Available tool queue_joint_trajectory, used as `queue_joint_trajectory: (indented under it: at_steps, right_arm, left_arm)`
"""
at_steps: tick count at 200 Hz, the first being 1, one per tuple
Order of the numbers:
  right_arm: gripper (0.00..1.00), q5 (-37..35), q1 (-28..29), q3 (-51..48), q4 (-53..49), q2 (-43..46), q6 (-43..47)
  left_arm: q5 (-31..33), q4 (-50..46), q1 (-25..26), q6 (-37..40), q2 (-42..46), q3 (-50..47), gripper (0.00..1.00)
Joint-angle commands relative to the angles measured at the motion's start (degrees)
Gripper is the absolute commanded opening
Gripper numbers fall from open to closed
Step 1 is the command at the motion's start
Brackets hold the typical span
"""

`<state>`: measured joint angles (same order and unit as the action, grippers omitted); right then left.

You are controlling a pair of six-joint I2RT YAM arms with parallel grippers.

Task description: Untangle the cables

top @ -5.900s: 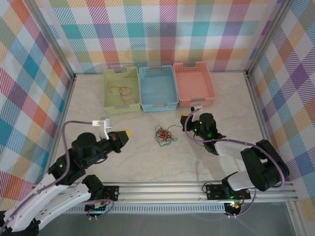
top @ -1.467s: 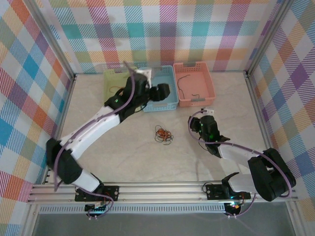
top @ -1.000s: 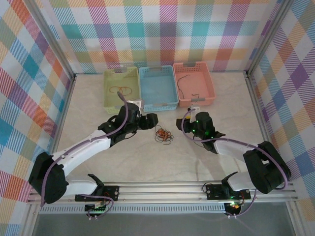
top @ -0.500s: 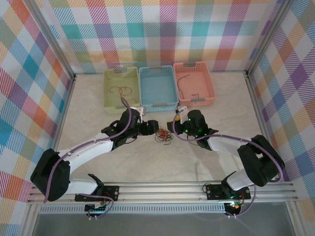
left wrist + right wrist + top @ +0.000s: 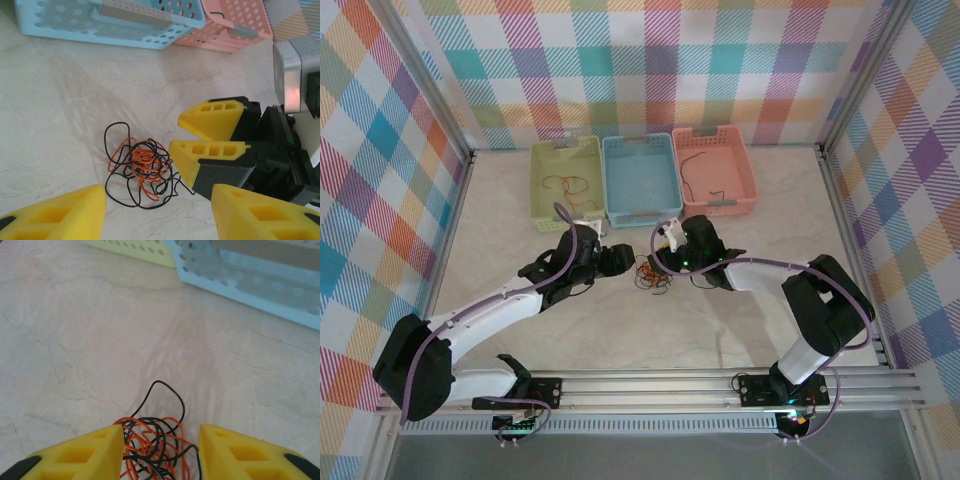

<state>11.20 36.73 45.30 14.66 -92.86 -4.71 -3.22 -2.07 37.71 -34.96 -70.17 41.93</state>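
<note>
Drawn in from either side over the last second and a half: left gripper [image 5: 617, 260], brought down from above the baskets but still well above the table, and right gripper [image 5: 667, 255], swung across from the right, now facing each other with the cables [image 5: 651, 276] between them. From the left wrist, cables [image 5: 140, 167] seen as a small loose knot of red-orange and black wire on the table [image 5: 60, 110], just ahead of the left gripper [image 5: 158, 190], yellow fingers set wide apart and clamped on nothing. Met at the knot's right edge by the right gripper [image 5: 175, 132], fingertips parted by a narrower gap. From the right wrist, fingers [image 5: 85, 450] flanking the near part of the cables [image 5: 155, 440], apart, pinching no strand as far as can be told. Already sorted, judging by the layout: red-orange wire [image 5: 570, 184] in the green basket [image 5: 542, 200], black wire [image 5: 695, 185] in the pink basket [image 5: 745, 180]. Read as the approach to a two-handed pull: separate strands grasped at each side, then parted. Risk of both grippers seizing the same loop and tightening the knot.
</note>
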Motion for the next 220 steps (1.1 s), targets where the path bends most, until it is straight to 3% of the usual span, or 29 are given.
queue_joint_trajectory:
  at_steps: [1,163,220]
  right_arm:
    - [0.44,3.11,0.53,2.21,-2.51,-1.28,2.02]
    - [0.35,1.29,1.48,6.73,-9.29,-5.26,3.92]
    - [0.19,0.40,1.50,5.97,-8.32,-4.20,3.95]
  left_arm:
    - [2.26,-0.98,-0.54,-0.04,1.57,-0.41,0.58]
    - [2.95,-2.59,-0.47,1.48,3.09,0.07,0.58]
    - [2.66,-2.43,-0.47,1.54,2.11,0.21,0.58]
